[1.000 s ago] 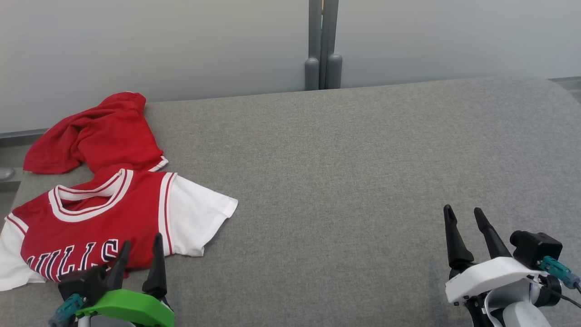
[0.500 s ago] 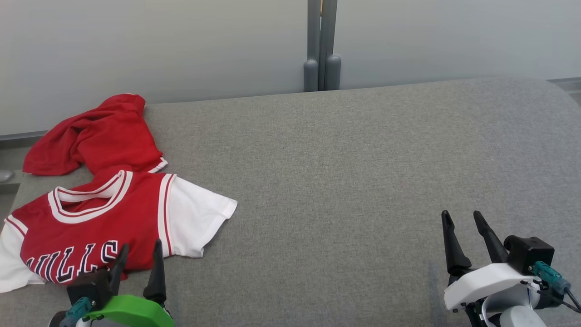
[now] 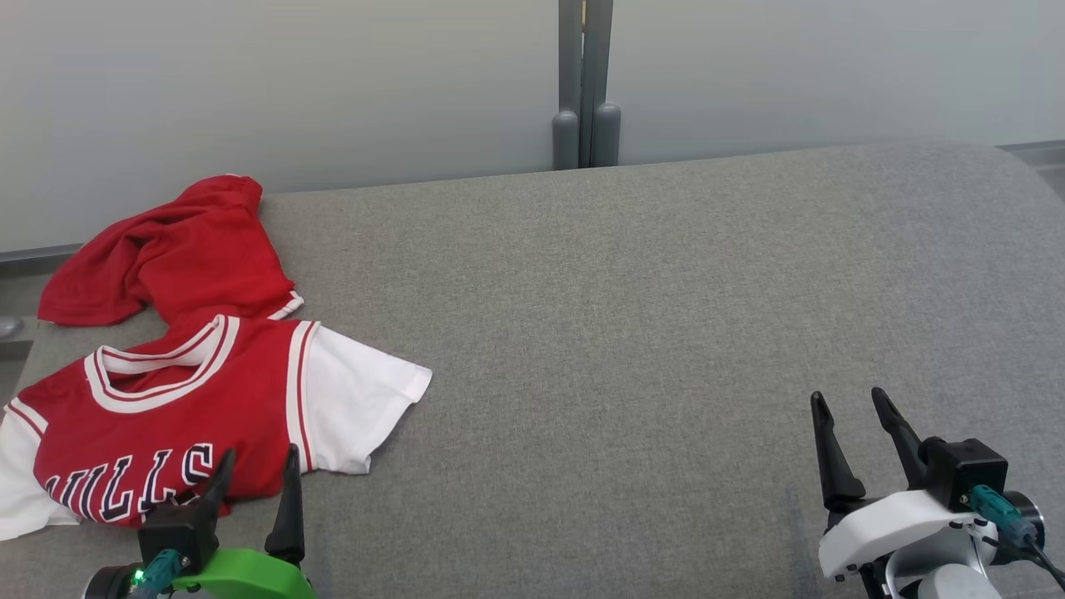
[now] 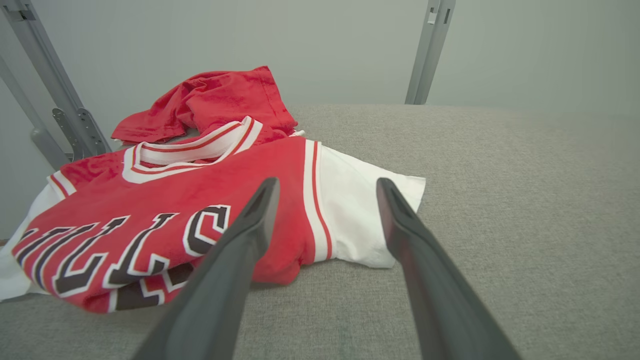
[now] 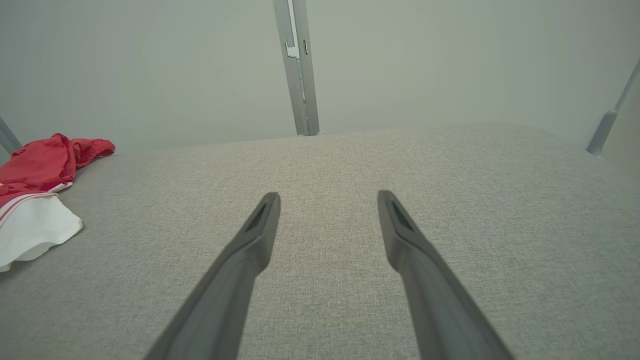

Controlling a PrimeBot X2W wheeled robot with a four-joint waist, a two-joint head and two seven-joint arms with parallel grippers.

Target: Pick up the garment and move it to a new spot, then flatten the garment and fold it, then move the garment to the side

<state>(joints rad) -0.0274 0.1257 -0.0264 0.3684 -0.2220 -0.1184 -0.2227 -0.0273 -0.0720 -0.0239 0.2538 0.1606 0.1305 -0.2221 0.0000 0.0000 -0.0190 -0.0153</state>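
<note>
red garment (image 3: 166, 399) — "ULLS" across chest, dark white-edged letters

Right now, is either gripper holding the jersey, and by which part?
Nothing is held. The left gripper is open at the red jersey's lower edge, not closed on cloth. The right gripper is open over the bare grey cushion.

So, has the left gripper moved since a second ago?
Yes. The left gripper has slipped slightly lower in the head view, measured against the jersey.
</note>
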